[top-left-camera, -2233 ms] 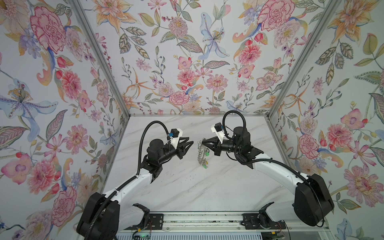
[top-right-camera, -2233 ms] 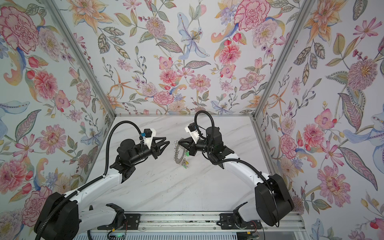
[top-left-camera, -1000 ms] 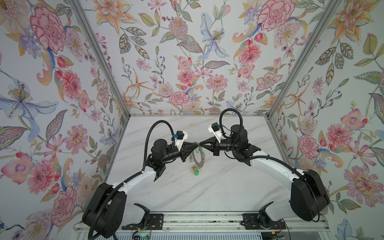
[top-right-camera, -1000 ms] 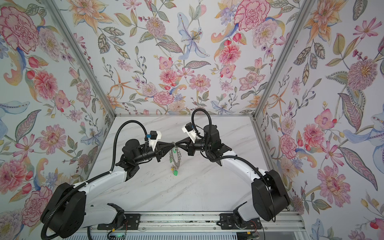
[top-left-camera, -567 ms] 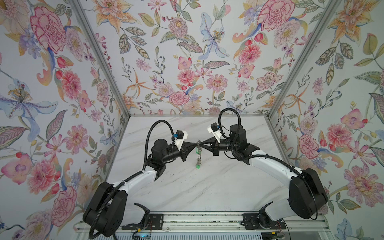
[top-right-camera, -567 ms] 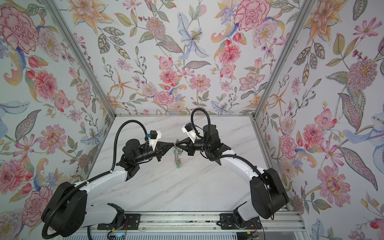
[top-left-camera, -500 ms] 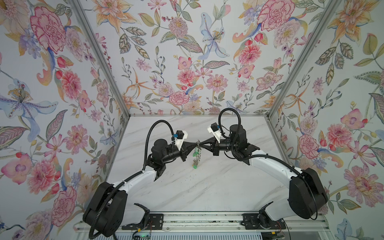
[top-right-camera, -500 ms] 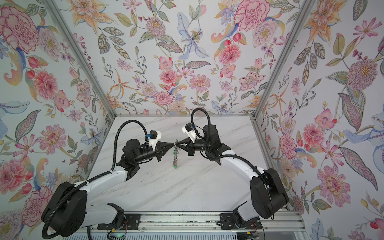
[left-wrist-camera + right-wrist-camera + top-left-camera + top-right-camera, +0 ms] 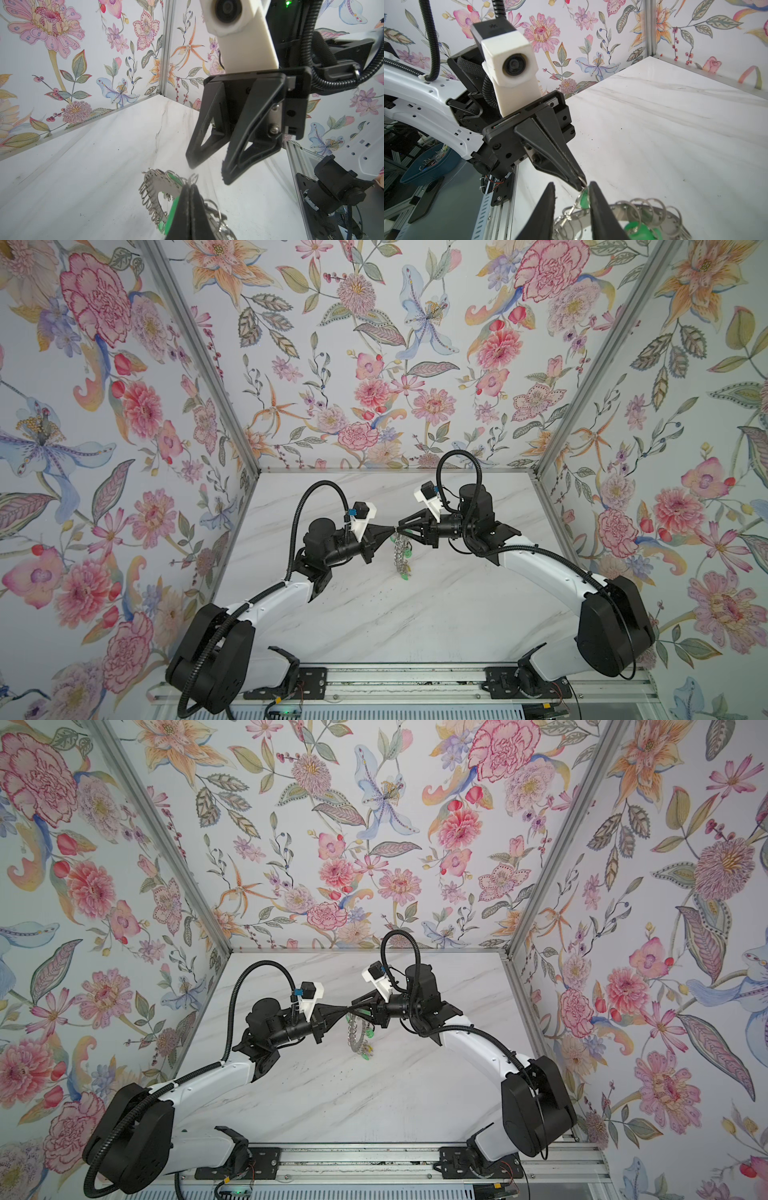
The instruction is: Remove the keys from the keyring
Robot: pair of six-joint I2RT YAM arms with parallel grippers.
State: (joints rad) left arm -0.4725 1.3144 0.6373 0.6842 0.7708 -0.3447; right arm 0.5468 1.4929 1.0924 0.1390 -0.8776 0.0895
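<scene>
The keyring (image 9: 400,549) (image 9: 354,1035), a flat grey metal ring rimmed with small wire loops, hangs on edge above the marble table between both grippers. Green-tagged keys (image 9: 404,575) (image 9: 365,1056) dangle from it. My left gripper (image 9: 391,528) (image 9: 346,1011) (image 9: 190,186) is shut on a wire loop at the top of the keyring (image 9: 159,184). My right gripper (image 9: 400,529) (image 9: 572,185) faces it tip to tip, open, its fingers (image 9: 593,188) either side of that loop and a green tag (image 9: 584,199). The keyring's rim (image 9: 643,208) curves below.
The marble table (image 9: 415,614) is boxed in by floral walls at the left, back and right. A metal rail (image 9: 395,684) with both arm bases runs along the front edge. A blue bowl (image 9: 429,164) sits off the table beyond the rail.
The left gripper came in from the left and shut on the keyring's top loop. The right gripper, which held the keyring, has just opened. The ring has swung edge-on.
</scene>
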